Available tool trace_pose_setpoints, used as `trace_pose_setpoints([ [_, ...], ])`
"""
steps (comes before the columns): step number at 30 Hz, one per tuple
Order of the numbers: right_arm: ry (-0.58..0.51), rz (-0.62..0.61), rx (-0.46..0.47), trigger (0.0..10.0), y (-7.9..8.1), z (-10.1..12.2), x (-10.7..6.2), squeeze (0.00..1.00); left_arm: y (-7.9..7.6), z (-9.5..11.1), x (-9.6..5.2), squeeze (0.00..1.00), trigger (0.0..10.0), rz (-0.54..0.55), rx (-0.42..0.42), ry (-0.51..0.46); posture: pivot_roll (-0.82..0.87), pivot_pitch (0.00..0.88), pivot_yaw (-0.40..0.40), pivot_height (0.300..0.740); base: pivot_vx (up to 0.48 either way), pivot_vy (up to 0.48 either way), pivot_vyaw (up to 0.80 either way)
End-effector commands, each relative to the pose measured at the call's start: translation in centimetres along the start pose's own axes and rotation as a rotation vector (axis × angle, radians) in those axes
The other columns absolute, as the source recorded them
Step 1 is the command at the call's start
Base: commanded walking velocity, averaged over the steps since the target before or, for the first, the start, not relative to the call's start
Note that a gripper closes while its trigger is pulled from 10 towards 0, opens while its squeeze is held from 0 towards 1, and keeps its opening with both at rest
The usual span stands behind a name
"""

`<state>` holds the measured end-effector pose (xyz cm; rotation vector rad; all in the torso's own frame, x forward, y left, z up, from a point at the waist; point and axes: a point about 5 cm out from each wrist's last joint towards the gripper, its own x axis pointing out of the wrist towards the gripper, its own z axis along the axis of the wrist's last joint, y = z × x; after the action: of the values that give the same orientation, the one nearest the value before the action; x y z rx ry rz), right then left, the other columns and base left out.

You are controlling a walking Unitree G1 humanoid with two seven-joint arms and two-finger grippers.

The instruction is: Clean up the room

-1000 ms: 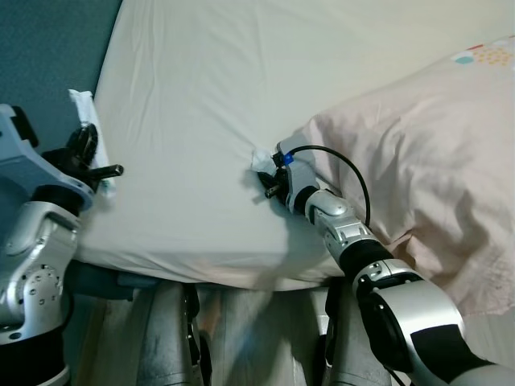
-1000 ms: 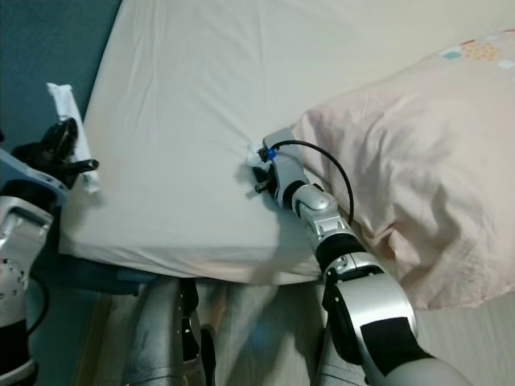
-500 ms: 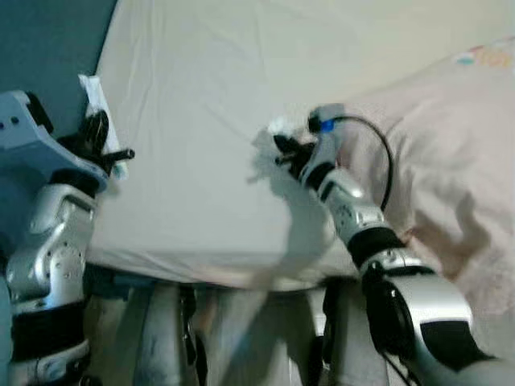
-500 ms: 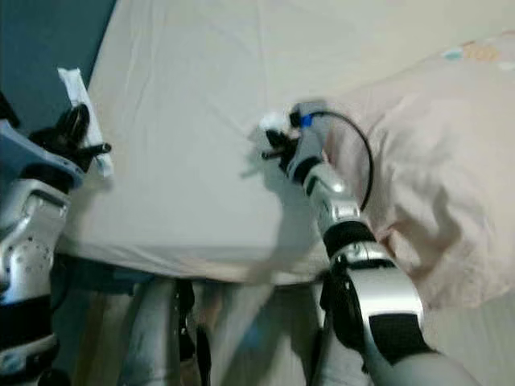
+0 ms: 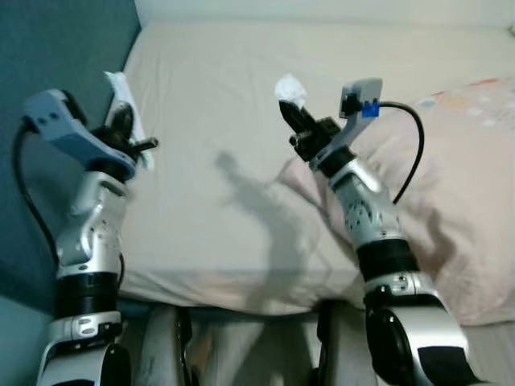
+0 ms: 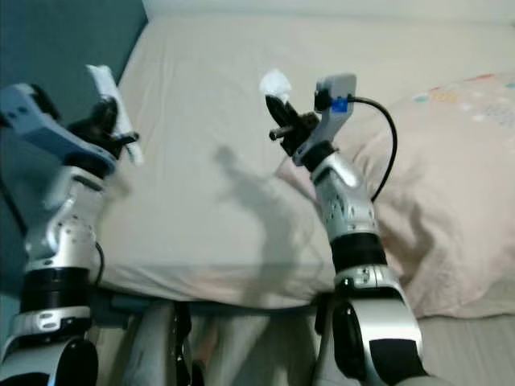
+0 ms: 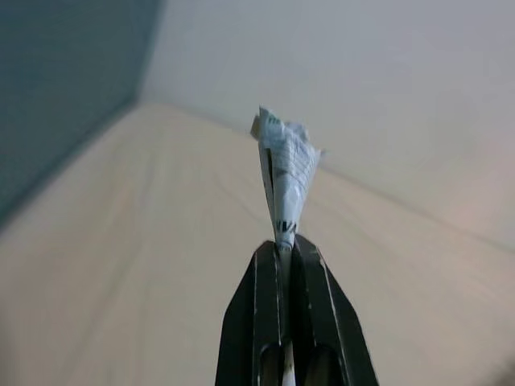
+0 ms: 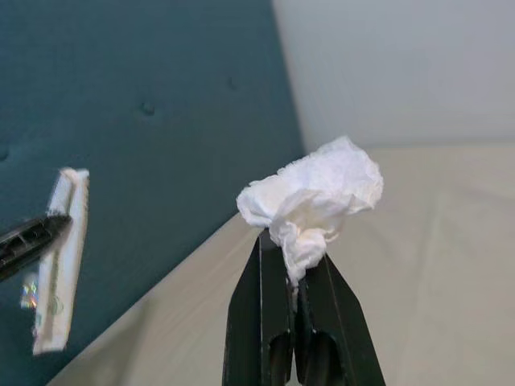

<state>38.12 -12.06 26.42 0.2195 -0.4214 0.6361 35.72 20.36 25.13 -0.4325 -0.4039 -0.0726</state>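
Note:
My right gripper (image 5: 294,114) is raised above the bed and shut on a crumpled white tissue (image 5: 290,87), which also sticks out past the black fingertips in the right wrist view (image 8: 312,196). My left gripper (image 5: 129,138) is held up at the bed's left edge, shut on a flat white wrapper (image 5: 125,103) with printed text. The wrapper (image 7: 286,173) stands up from the closed fingers in the left wrist view and hangs at the side of the right wrist view (image 8: 58,257).
A cream bed sheet (image 5: 217,129) spreads in front of me. A pale pink pillow (image 5: 459,185) lies on the right of the bed beside my right arm. A dark teal headboard wall (image 5: 48,56) runs along the left.
My right gripper has lifted the tissue off the sheet beside the pillow and raised it high. The left arm has risen with the wrapper. The camera has tilted up.

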Motion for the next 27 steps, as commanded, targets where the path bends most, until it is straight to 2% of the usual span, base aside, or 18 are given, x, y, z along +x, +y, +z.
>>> trace_pose_setpoints([
  [1, 0.018, -0.030, 0.032, 0.0, -0.1, -0.9, -0.9, 0.00, 0.4, -2.2, -0.6, 0.00, 10.0, 0.012, -0.010, 0.097, -0.02, 0.054, 0.031, 0.499, 0.000, 0.000, 0.00],
  [5, 0.115, -0.095, 0.070, 0.0, 0.0, -3.9, -3.4, 0.00, 0.8, -4.7, -1.5, 0.00, 10.0, 0.030, 0.014, 0.200, -0.04, 0.033, 0.036, 0.519, -0.067, 0.000, 0.00],
  [6, 0.115, -0.095, 0.070, 0.0, 0.0, -3.9, -3.4, 0.00, 0.8, -4.7, -1.5, 0.00, 10.0, 0.030, 0.014, 0.200, -0.04, 0.033, 0.036, 0.519, -0.266, 0.000, 0.00],
  [7, 0.140, -0.106, 0.079, 0.0, 0.1, -4.7, -4.1, 0.00, 0.8, -5.5, -1.8, 0.00, 10.0, 0.011, 0.045, 0.229, -0.04, 0.028, 0.037, 0.524, -0.480, 0.000, 0.00],
  [9, 0.185, -0.129, 0.105, 0.0, 0.5, -5.9, -5.4, 0.00, 0.6, -6.5, -2.3, 0.00, 10.0, -0.023, 0.055, 0.241, -0.05, 0.029, 0.038, 0.534, -0.480, 0.000, 0.00],
  [12, 0.279, -0.182, 0.116, 0.0, 0.6, -8.1, -7.4, 0.00, 0.7, -8.1, -3.2, 0.00, 10.0, -0.050, 0.036, 0.265, -0.05, 0.027, 0.043, 0.549, -0.081, 0.000, 0.00],
  [13, 0.279, -0.182, 0.116, 0.0, 0.6, -8.1, -7.4, 0.00, 0.7, -8.1, -3.2, 0.00, 10.0, -0.050, 0.036, 0.265, -0.05, 0.027, 0.043, 0.549, 0.000, 0.000, 0.00],
  [15, 0.338, -0.209, 0.111, 0.0, 0.6, -9.4, -8.8, 0.00, 1.0, -9.2, -4.1, 0.00, 10.0, -0.055, 0.025, 0.289, -0.06, 0.024, 0.042, 0.564, 0.000, 0.000, 0.00],
  [21, 0.357, -0.215, 0.111, 0.0, 0.6, -9.7, -9.4, 0.00, 1.4, -9.8, -4.5, 0.00, 10.0, -0.051, 0.016, 0.305, -0.06, 0.021, 0.043, 0.574, 0.000, 0.000, 0.00],
  [23, 0.384, -0.229, 0.106, 0.0, 0.4, -10.1, -10.0, 0.00, 2.2, -11.0, -5.4, 0.00, 10.0, -0.045, 0.019, 0.360, -0.06, 0.016, 0.046, 0.584, 0.000, 0.000, 0.00],
  [27, 0.396, -0.238, 0.105, 0.0, 0.3, -10.3, -10.2, 0.00, 2.5, -11.5, -5.8, 0.00, 10.0, -0.041, 0.025, 0.384, -0.06, 0.015, 0.045, 0.589, 0.000, 0.000, 0.00],
])
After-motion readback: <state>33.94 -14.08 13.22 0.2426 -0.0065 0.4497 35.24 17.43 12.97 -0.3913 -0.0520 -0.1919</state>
